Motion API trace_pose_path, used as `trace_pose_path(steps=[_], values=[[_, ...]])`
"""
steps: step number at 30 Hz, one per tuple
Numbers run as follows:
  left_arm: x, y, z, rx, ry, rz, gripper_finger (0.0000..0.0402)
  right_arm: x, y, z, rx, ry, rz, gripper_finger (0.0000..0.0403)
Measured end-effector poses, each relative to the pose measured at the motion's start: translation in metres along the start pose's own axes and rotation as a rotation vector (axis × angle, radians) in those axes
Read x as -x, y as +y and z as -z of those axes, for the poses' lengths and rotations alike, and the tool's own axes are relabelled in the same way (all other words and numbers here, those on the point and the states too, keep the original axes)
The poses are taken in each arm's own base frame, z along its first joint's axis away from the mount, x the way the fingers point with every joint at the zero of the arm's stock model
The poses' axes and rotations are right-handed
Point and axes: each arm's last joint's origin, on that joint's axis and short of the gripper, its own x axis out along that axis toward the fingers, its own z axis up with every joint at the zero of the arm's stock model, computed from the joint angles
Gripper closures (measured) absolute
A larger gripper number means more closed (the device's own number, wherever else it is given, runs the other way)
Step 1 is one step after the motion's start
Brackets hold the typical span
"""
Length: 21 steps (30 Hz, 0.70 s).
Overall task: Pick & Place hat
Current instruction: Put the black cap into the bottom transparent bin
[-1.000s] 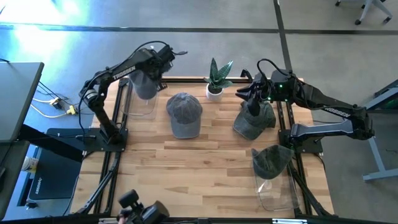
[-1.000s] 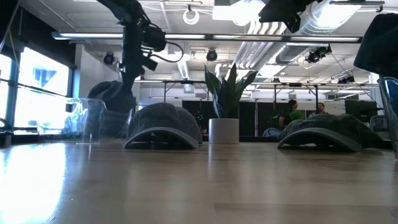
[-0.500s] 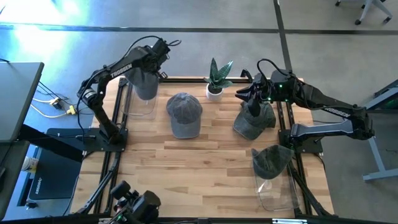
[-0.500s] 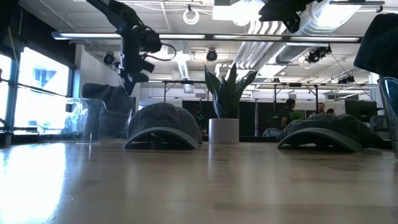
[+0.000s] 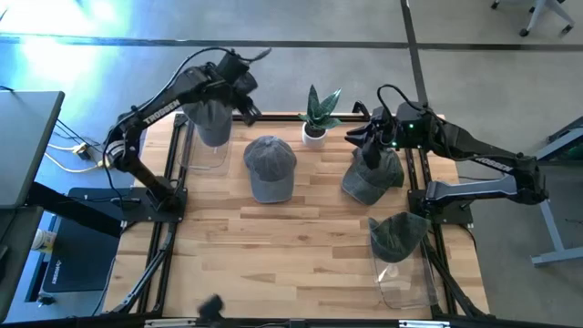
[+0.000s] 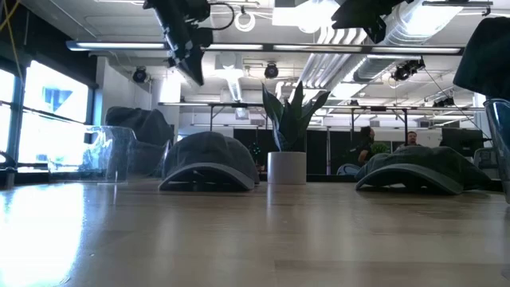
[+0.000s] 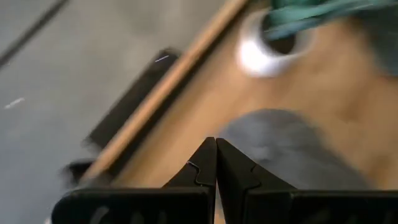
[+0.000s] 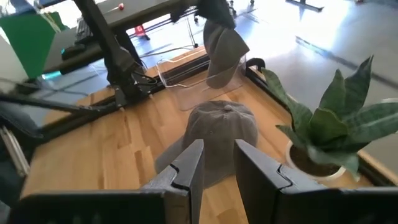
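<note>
on table centre | hat [image 5: 270,167] grey, crown up | brim forward

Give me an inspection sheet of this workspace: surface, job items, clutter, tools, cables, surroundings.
Surface: wooden table, bare at front.
Job's things: middle hat flat on table; right hat under right tool; hat on left clear stand; hat on right clear stand.
Clutter: potted plant at back edge.
Grippers: left tool shut, empty, raised beside left stand; right tool partly open above right hat.
Cables: wires off left edge.
Surroundings: people seated in room behind.
</note>
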Motion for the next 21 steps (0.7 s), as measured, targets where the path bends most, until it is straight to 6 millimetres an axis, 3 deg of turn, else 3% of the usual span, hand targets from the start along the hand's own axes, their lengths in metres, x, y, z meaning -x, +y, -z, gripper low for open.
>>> trace_pose_path(steps=[4, 10, 14, 21], values=[[-0.011, -0.037, -0.001, -0.056, -0.059, 0.159, 0.0401, -0.009, -0.003, 0.004, -0.077, 0.047, 0.019, 0.0320], [-0.041, -0.089, 0.013, -0.067, -0.110, 0.359, 0.0401, -0.028, 0.001, 0.024, -0.027, 0.251, 0.021, 0.0295], [-0.055, -0.099, 0.032, -0.044, -0.052, 0.420, 0.0401, -0.027, -0.004, 0.043, -0.135, 0.442, 0.119, 0.0250], [-0.061, -0.107, 0.041, -0.092, -0.034, 0.453, 0.0401, -0.004, -0.041, 0.058, -0.449, 0.639, 0.436, 0.0162]])
